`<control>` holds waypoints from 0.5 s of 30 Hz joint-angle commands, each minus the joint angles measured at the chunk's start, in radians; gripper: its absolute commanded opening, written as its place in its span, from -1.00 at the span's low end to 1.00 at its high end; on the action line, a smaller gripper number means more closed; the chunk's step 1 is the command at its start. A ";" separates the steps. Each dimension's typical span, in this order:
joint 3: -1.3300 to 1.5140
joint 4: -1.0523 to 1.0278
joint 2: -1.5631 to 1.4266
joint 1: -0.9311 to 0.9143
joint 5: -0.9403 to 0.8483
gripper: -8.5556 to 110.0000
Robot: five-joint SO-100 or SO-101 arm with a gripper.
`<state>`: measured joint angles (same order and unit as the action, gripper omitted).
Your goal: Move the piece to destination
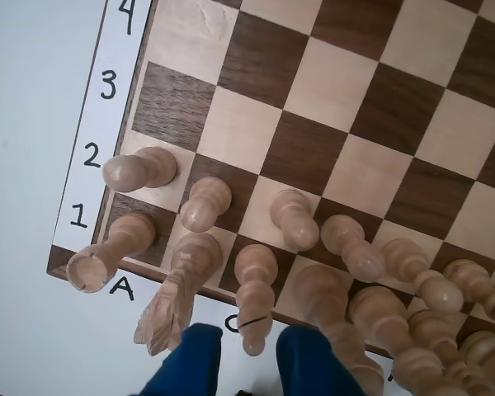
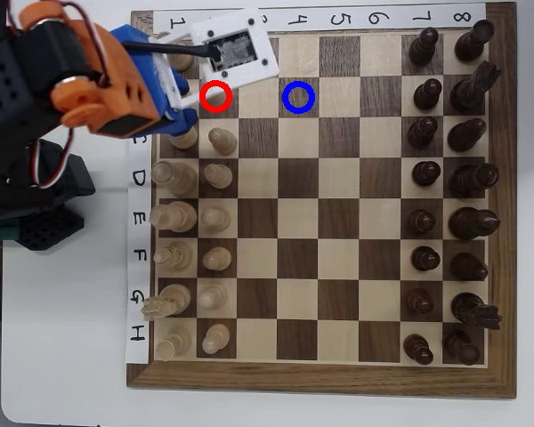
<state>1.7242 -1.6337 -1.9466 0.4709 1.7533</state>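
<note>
**K:** White surface (image 2: 62, 356) under the board (image 2: 320, 378), full set laid out. Pale ranks sit on the claw's side and the dark ones (image 2: 424, 173) are on the far side, well away from it. Normal opening layout, so the piece has neighbours close on both sides.

**M:** Claw state?

**K:** Claw (image 1: 247, 334) has its blue fingers (image 1: 186, 359) apart with nothing between the pads. The bishop (image 1: 256, 293) tip shows in the gap in the wrist view, but I'd say that's only line of sight because the claw is above it.

**M:** Where's the piece?

**K:** The piece (image 1: 205, 202) stands upright on its dark square. It's ahead of the claw, past the back row, and slightly towards the left finger as the wrist view shows it. The knight (image 1: 177, 297) is between that finger and the piece. In the overhead view a red ring (image 2: 215, 96) marks that square, right at the edge of the arm's camera mount (image 2: 233, 49), and I can't make out the pawn itself there.

**M:** Destination?

**K:** Destination (image 2: 298, 97) is the blue-ringed dark square. It's straight on beyond the piece from the claw, same file, with one empty square between them. The lane is clear.

**M:** Why hover there?

**K:** My read is it's lining up over the back row so it can come down on the pawn head from above and miss the taller pieces.
</note>
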 commanded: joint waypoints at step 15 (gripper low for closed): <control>-0.071 0.186 0.123 0.051 0.818 -0.42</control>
<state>1.7257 -1.5524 -1.8254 0.4970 1.7533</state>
